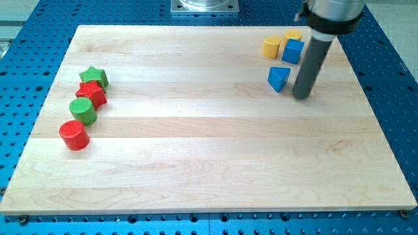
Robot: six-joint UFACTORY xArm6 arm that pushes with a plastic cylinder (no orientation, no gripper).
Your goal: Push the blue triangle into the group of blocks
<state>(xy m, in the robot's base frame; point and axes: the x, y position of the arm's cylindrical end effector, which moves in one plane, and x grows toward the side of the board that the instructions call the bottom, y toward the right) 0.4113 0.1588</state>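
Observation:
The blue triangle [278, 78] lies on the wooden board at the view's upper right. My tip [301, 96] rests on the board just to the right of it and slightly lower, a small gap apart. Above the triangle sit a blue cube [292, 51], a yellow cylinder [272, 46] and another yellow block [292, 34], partly hidden behind the cube. At the view's left a group runs in a slanted line: a green star [94, 77], a red star-like block [91, 94], a green cylinder [83, 111] and a red cylinder [74, 135].
The wooden board [209, 163] lies on a blue perforated table [392, 78]. A grey metal mount [205, 6] sits at the view's top centre. The arm's grey body [333, 13] hangs over the board's upper right corner.

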